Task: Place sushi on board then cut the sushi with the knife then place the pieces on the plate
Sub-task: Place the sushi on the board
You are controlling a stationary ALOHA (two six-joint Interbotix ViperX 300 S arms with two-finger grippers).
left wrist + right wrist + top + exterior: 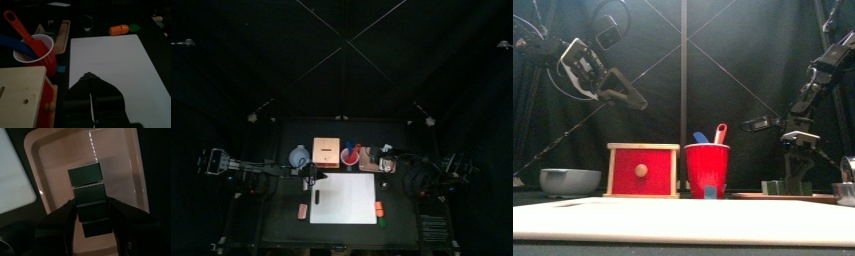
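Nearest the open front lies the white cutting board (684, 222), with an orange toy (378, 208) just beside its right edge. High over the board's left rear corner hangs the left gripper (89, 76), jaws pressed together on nothing. Behind the board, left to right, stand a blue-grey bowl (569, 180), the wooden box (643, 170) and the red cup (707, 170), with a blue knife (700, 138) and a red knife (720, 131) sticking out of it. Right of the cup sits the pink tray (47, 158), and on it the sushi roll (90, 193): four dark green blocks end to end, its long axis in line with the tray's length. Low over the middle of the roll is the right gripper (93, 203), jaws spread to straddle the middle blocks, one on each side; whether they touch the blocks I cannot tell
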